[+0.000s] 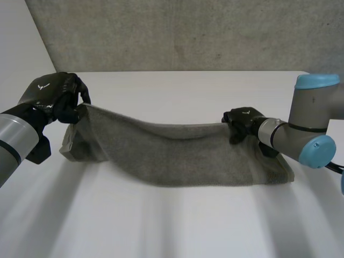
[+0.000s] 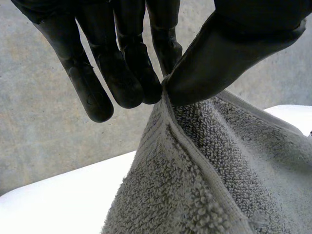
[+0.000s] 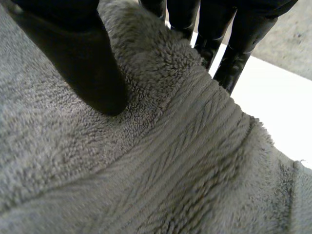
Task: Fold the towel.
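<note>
Towel [image 2: 273,161] pile sits right up at the lens on both wrists, grey terry loops and a woven hem [image 2: 190,151]. Left hand [image 1: 54,97] has that hem nipped near a corner, fingers [image 2: 122,83] straight against the thumb [image 2: 214,63]. It's a fingertip pinch, with not much cloth in it.

Over at the other end, right hand [image 1: 242,122] clamps the towel, its thumb [image 3: 92,68] pressed down on the pile and its fingers [image 3: 234,53] tucked behind the cloth.

Between them the towel sags like a hammock. Its left end is raised off the desk [image 1: 177,91], its near edge lies on the white surface, and the right end is low.

This looks like the lift, with the towel gripped at its left and right ends and coming up off the desk. To do it well, I'd level the two hands first, since the left rides higher, then draw them gently apart to take out the sag. Move both at one pace and lift the towel clear of the desk. Watch that left pinch; too hard a tug could slip the hem free.
</note>
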`<state>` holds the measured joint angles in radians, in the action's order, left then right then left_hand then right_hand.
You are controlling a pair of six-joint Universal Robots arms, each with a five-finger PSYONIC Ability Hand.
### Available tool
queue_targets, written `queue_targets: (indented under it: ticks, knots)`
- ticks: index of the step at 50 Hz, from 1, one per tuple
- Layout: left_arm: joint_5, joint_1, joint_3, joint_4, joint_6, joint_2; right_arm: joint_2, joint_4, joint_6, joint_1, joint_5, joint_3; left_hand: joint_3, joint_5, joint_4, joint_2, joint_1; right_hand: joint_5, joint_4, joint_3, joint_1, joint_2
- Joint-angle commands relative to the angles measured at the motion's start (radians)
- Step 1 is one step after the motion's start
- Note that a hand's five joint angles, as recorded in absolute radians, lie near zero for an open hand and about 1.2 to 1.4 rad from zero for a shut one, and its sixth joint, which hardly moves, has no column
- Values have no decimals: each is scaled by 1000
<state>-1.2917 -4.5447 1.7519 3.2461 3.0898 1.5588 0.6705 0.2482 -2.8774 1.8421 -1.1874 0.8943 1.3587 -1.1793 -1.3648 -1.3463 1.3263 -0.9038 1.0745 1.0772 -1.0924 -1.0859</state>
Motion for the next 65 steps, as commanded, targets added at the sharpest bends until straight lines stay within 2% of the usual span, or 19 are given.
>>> queue_targets:
  ticks: [1, 14, 19, 21, 26, 28, 33, 35, 39, 41, 42, 44, 45, 47, 50, 52, 55, 61, 65]
  knots:
    - [0, -7, 5, 4, 44, 3, 128, -9, -17, -3, 11, 81, 38, -42, -31, -50, 70, -265, 269, 266, -251, -258]
    - [3, -36, 1, 3, 53, -6, 399, -24, 7, -41, 22, 305, 38, -42, -31, -50, 70, -318, 322, 319, -304, -310]
    - [11, -37, 5, 3, 50, -39, 506, -7, 78, -89, 26, 384, 38, -42, -31, -50, 70, -318, 322, 319, -304, -310]
    - [31, -46, 5, 3, 50, -45, 566, 19, 159, -124, 32, 408, 38, -42, -31, -50, 70, -318, 322, 319, -304, -310]
    - [55, -77, -5, 6, 53, -45, 612, 81, 257, -145, 40, 391, 38, -42, -31, -50, 70, -318, 322, 319, -304, -310]
    - [83, -111, -38, 17, 53, -20, 615, 83, 270, -139, 38, 373, 38, -42, -31, -50, 70, -318, 322, 319, -304, -310]
    - [81, -108, -119, 99, 50, 119, 564, 75, 273, -127, 31, 291, 38, -42, -31, -50, 70, -318, 322, 319, -304, -310]
    - [78, -96, -166, 118, 53, 175, 470, 51, 276, -107, 29, 201, 38, -42, -31, -50, 70, -318, 322, 319, -304, -310]
    - [77, -51, -287, 138, 53, 285, 380, -7, 274, -58, 26, 86, 38, -42, -31, -50, 70, -318, 322, 319, -304, -310]
    - [63, 5, -477, 158, 50, 428, 324, -108, 262, -26, 3, -26, 38, -42, -31, -50, 70, -318, 322, 319, -304, -310]
    - [63, 6, -479, 158, 50, 429, 324, -109, 262, -26, 3, -26, 38, -42, -31, -50, 70, -318, 322, 319, -304, -310]
    - [5, 36, -676, 185, 50, 513, 299, -247, 227, -15, -32, -119, 38, -42, -31, -50, 70, -318, 322, 319, -304, -310]
    - [5, 36, -677, 185, 50, 514, 299, -248, 227, -15, -32, -120, 38, -42, -31, -50, 70, -318, 322, 319, -304, -310]
    - [-62, 42, -840, 233, 53, 550, 301, -416, 161, -15, -89, -196, 38, -42, -31, -50, 70, -318, 322, 319, -304, -310]
    - [-86, 42, -910, 277, 53, 557, 305, -489, 127, -15, -106, -221, 38, -42, -31, -50, 70, -318, 322, 319, -304, -310]
    - [-121, 42, -1004, 395, 44, 557, 331, -614, 83, -17, -116, -236, 38, -42, -31, -50, 70, -318, 322, 319, -304, -310]
    - [-129, 42, -1051, 470, 41, 555, 351, -688, 67, -23, -110, -232, 38, -42, -31, -50, 70, -318, 322, 319, -304, -310]
    - [-123, 41, -1016, 483, 38, 547, 360, -664, 64, -27, -89, -195, 38, -42, -31, -50, 70, -318, 322, 319, -304, -310]
    - [-104, 27, -843, 483, 43, 526, 374, -568, 69, -29, -19, -86, 38, -42, -31, -50, 70, -318, 322, 319, -304, -310]
